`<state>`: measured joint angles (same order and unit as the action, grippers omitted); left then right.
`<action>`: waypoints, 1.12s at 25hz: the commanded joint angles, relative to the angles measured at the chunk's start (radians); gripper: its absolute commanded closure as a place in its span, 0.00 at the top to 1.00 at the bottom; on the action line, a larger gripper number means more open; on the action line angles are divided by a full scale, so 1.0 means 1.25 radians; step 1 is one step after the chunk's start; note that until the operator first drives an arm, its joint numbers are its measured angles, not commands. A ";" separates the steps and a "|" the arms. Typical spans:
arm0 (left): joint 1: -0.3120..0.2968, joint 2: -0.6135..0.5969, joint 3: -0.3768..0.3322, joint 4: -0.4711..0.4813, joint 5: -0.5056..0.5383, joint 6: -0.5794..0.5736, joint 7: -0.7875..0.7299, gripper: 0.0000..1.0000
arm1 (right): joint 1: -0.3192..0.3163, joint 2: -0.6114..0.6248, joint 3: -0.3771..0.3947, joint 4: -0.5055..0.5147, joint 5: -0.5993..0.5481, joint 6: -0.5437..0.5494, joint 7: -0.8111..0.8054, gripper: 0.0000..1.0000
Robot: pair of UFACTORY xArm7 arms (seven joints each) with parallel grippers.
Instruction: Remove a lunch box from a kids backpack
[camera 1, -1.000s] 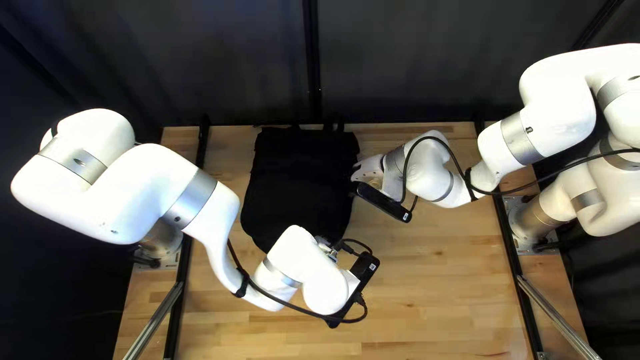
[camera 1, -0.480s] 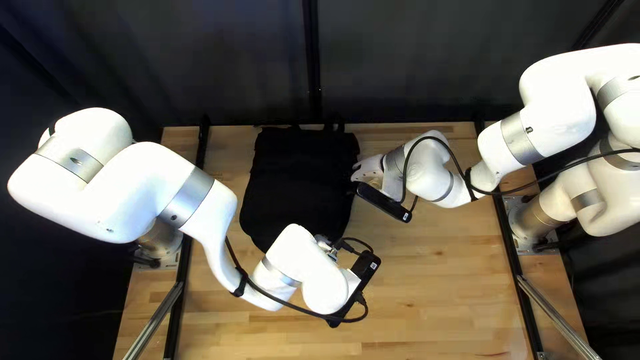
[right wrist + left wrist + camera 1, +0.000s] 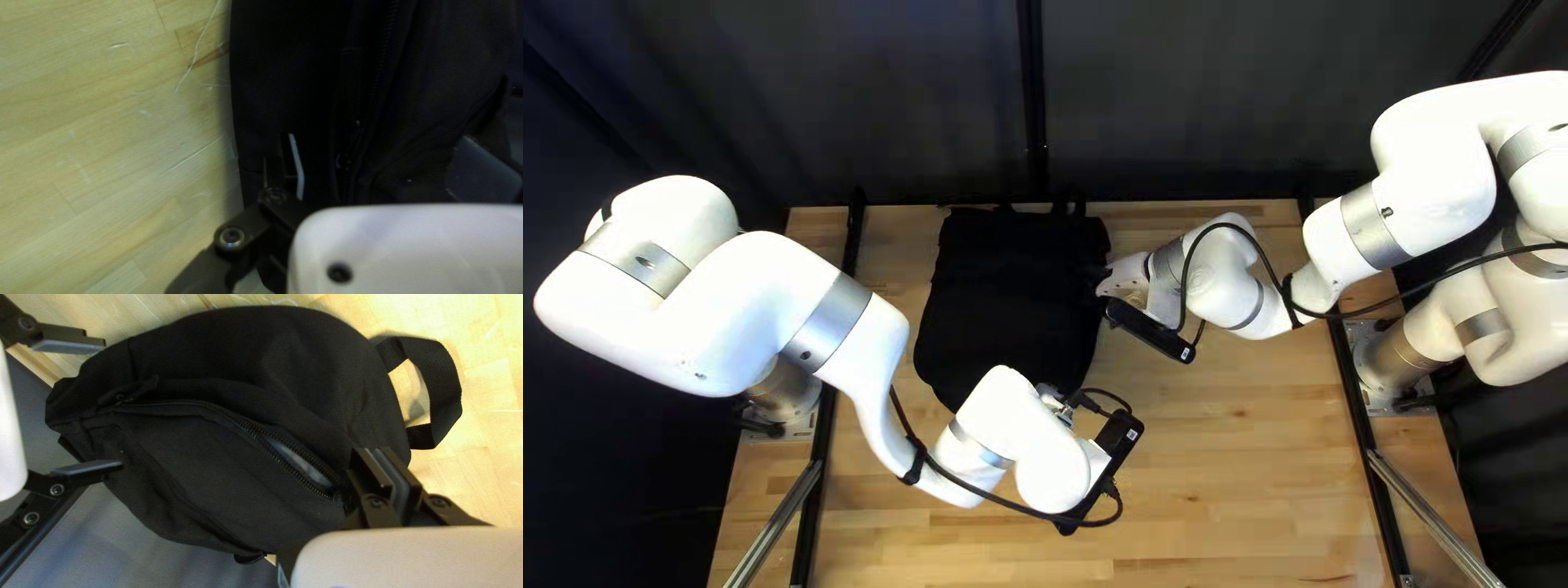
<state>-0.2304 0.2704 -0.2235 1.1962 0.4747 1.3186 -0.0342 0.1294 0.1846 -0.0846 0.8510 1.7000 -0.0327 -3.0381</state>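
The left gripper (image 3: pixel 377 454), fingers pressed together, is sitting just beside the black fabric backpack's (image 3: pixel 218 457) toothed, part-open zipper (image 3: pixel 239 422), which is running away toward the nearby, wide-spread right gripper (image 3: pixel 112 405). The lunch box is staying out of sight, presumably inside.

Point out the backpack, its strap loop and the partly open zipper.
Backpack (image 3: pixel 1009 299): top left view, middle of its body.
Strap loop (image 3: pixel 447 397): left wrist view, its outer bend.
Zipper (image 3: pixel 246 426): left wrist view, its teeth.
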 commanded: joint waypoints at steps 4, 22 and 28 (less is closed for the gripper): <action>0.001 -0.006 0.000 -0.006 -0.001 -0.003 0.003 0.00 | -0.007 0.027 -0.006 0.026 -0.002 0.009 0.004 1.00; 0.003 -0.014 -0.001 -0.016 -0.004 -0.007 0.004 0.00 | 0.005 0.109 -0.011 0.107 0.080 0.006 -0.041 0.00; 0.010 -0.023 0.002 -0.032 -0.006 -0.020 0.009 0.00 | 0.009 0.067 -0.009 0.061 0.091 -0.004 -0.032 0.00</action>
<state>-0.2213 0.2468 -0.2224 1.1629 0.4686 1.2984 -0.0248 0.1392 0.2907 -0.0973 0.9530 1.8049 -0.0308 -3.0810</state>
